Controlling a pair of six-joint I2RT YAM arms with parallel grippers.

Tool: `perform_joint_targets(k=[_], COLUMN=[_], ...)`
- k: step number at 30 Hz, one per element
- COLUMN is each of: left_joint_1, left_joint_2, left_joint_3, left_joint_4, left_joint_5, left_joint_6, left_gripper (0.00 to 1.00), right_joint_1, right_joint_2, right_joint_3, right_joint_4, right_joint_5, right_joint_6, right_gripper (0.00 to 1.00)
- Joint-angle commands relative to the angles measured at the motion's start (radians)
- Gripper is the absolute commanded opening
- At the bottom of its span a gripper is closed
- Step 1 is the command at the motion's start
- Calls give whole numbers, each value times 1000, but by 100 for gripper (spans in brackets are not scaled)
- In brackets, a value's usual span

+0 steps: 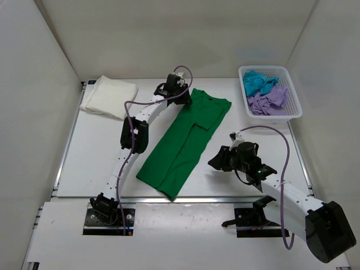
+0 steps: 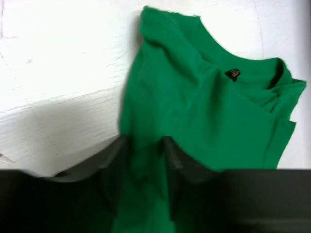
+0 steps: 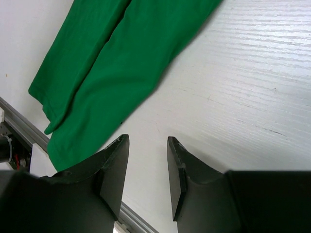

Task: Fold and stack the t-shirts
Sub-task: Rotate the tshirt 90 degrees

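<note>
The bright green t-shirt (image 1: 185, 140) lies diagonally mid-table, folded lengthwise into a long strip, with its collar end at the far right. My left gripper (image 1: 181, 97) is at the shirt's far-left shoulder. In the left wrist view the gripper (image 2: 145, 145) has green cloth (image 2: 194, 107) bunched between its jaws. My right gripper (image 1: 216, 160) hovers open and empty over bare table just right of the shirt's lower half (image 3: 112, 63); it also shows in the right wrist view (image 3: 148, 141). The cream-white t-shirt (image 1: 109, 95) lies folded at the far left. The teal (image 1: 257, 82) and lilac (image 1: 270, 101) t-shirts lie crumpled in the basket.
The white lattice basket (image 1: 295, 95) stands at the far right corner. White walls enclose the table on three sides. The metal rail of the table's near edge (image 3: 19, 126) runs under the near corner of the shirt's hem.
</note>
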Motion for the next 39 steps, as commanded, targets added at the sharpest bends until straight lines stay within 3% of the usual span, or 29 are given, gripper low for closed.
perform_joint_targets(k=[1, 2, 7, 13, 16, 18, 25, 27, 29, 31, 35, 39], left_joint_1=[-12, -11, -9, 89, 135, 141, 195, 204, 209, 219, 302, 318], left_joint_2=[19, 18, 14, -24, -48, -56, -143, -195, -312, -455, -851, -1097], left_joint_3=[25, 24, 37, 31, 24, 25, 15, -19, -105, -371, -1003, -1353], left_joint_4=[-11, -1, 49, 78, 72, 61, -48, -92, -119, -42, 299, 404], left_joint_5=[21, 27, 7, -7, -15, -56, -78, -68, -87, -78, 35, 62], left_joint_6=[-2, -14, -64, -160, -160, -148, -149, -117, -59, -34, -109, -137], left_gripper=[42, 40, 2, 0, 0, 3, 47, 55, 61, 68, 58, 55], right_joint_1=[7, 13, 22, 14, 16, 34, 168, 215, 283, 316, 395, 427], right_joint_2=[-3, 2, 8, 12, 32, 58, 181, 218, 271, 320, 419, 472], right_joint_3=[10, 12, 13, -10, -10, 4, 81, 82, 66, 67, 69, 40], right_joint_4=[37, 34, 32, 35, 49, 57, 57, 112, 188, 258, 330, 409], right_joint_5=[-8, -11, -2, -16, -30, -42, 27, 56, 88, 102, 127, 136], right_joint_6=[-17, -14, -15, -18, -21, -20, -26, 15, 77, 107, 166, 244], right_gripper=[34, 34, 34, 35, 41, 44, 47, 47, 47, 47, 47, 48])
